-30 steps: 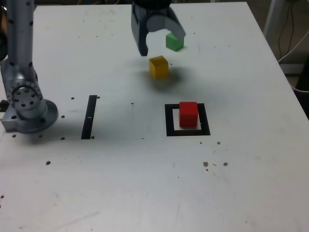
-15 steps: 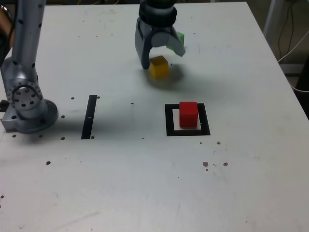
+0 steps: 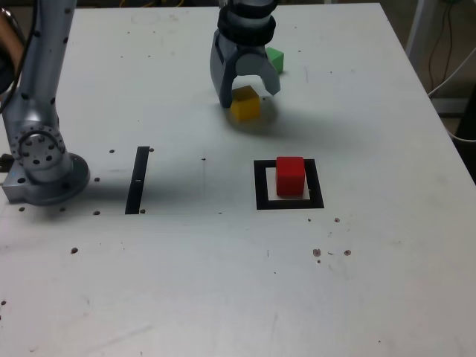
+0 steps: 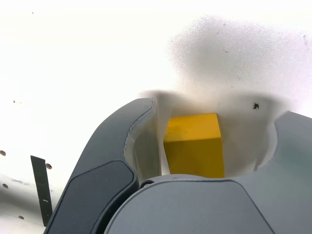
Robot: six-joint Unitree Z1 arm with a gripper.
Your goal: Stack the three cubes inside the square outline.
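Observation:
My gripper (image 3: 248, 95) is down at the table with its jaws on either side of the yellow cube (image 3: 245, 106). In the wrist view the yellow cube (image 4: 195, 146) sits between the jaws of the gripper (image 4: 218, 113). One finger (image 4: 141, 131) is close to the cube's side. A gap shows between the cube and the other finger, so the gripper is open. The green cube (image 3: 274, 58) rests just behind the gripper, partly hidden by it. The red cube (image 3: 290, 175) stands inside the square outline (image 3: 260, 187), nearer the front of the table.
A narrow black strip (image 3: 137, 178) lies on the white table (image 3: 223, 282) toward the exterior view's left; the strip (image 4: 41, 187) also shows in the wrist view. The arm's grey base (image 3: 41, 160) stands at the left edge. Cables hang beyond the table's right side.
The gripper has come down from above the table and now straddles the yellow cube, and its jaws have narrowed. The cubes have not moved.

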